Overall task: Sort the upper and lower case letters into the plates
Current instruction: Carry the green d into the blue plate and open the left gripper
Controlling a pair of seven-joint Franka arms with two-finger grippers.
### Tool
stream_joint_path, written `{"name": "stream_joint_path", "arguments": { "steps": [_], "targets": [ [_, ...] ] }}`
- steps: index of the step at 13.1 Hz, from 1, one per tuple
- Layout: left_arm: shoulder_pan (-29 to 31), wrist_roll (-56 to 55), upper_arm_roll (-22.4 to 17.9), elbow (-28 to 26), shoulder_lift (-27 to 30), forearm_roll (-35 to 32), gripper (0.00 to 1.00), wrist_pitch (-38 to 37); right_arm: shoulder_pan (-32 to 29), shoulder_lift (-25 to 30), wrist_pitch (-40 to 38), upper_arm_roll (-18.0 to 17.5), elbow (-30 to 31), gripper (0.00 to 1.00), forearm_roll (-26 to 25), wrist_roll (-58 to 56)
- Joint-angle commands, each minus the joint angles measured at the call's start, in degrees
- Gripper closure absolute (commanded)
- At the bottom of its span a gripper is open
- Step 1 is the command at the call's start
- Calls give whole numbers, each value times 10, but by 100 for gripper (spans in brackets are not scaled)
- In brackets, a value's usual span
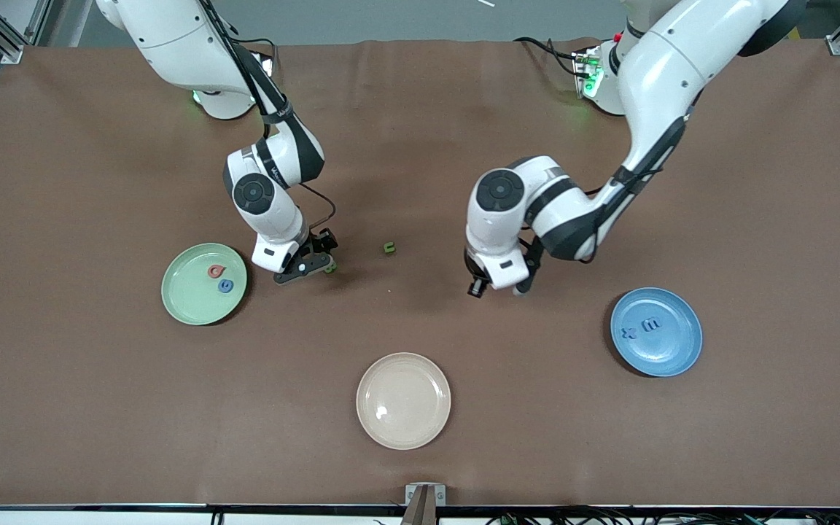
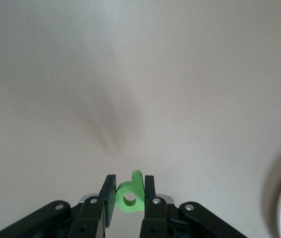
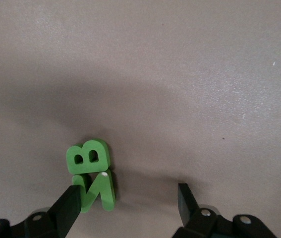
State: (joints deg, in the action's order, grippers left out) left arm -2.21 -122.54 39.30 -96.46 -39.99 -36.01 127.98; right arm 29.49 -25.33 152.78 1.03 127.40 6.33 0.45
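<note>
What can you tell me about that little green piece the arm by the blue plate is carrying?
The green letter is a small flat lowercase piece with a round hole and a stem, a d or b, looking like foam. The left gripper pinches it upright between both fingers, above bare brown table. Nothing else touches it.

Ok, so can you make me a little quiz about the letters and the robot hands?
1. True or false: the left gripper is pinching a green letter.
2. How many letters lie in the green plate? A) one B) two C) four
3. Fill in: the open right gripper is next to two green letters on the table, a B and an ___.

Key: 1 true. 2 B, one pink-red and one blue. 3 N.
</note>
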Motion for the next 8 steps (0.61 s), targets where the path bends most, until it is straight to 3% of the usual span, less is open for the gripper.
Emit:
{"name": "stream_joint_path", "arguments": {
  "steps": [1,4,8],
  "targets": [
    [59,47,49,2,7,0,100,-35,0,14,2,-3,15,12,7,-7],
    [133,86,110,3,6,0,100,-66,-3,15,-33,-4,-2,12,9,-9],
    [192,175,117,2,5,-1,100,-68,0,16,-46,-5,-9,12,19,-5]
  ]
}}
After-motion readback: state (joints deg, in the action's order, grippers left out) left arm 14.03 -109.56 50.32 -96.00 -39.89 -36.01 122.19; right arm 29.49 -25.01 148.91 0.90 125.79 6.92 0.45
